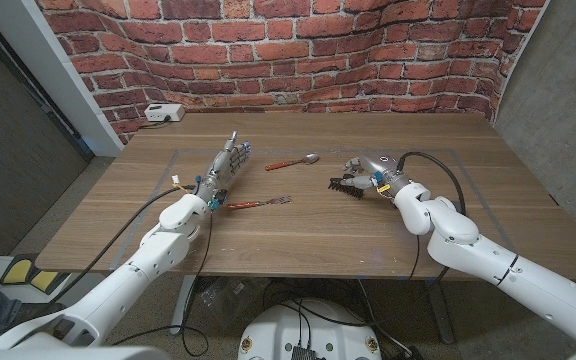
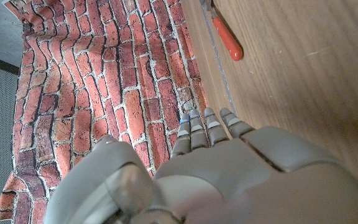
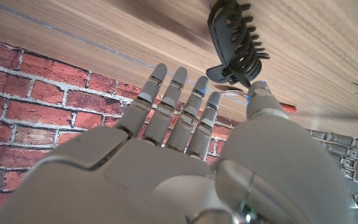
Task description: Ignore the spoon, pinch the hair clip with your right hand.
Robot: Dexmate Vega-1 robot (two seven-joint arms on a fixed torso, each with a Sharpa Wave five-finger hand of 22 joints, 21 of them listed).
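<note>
Lying near the table's (image 1: 298, 235) middle: one hair clip (image 1: 345, 184), one spoon (image 1: 292, 161), one fork (image 1: 260, 203). Reaching beside the clip, right hand (image 1: 372, 172), fingers apart; left hand (image 1: 224, 168) extending, fingers straight, holding nothing.

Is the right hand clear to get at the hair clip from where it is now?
Probably yes. The right hand sits just beside the hair clip with its fingers spread, and nothing lies between them; the spoon lies off to the side.

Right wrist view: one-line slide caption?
Right hand, fingers extended and apart, reaches toward the black hair clip on the wooden table.
</note>
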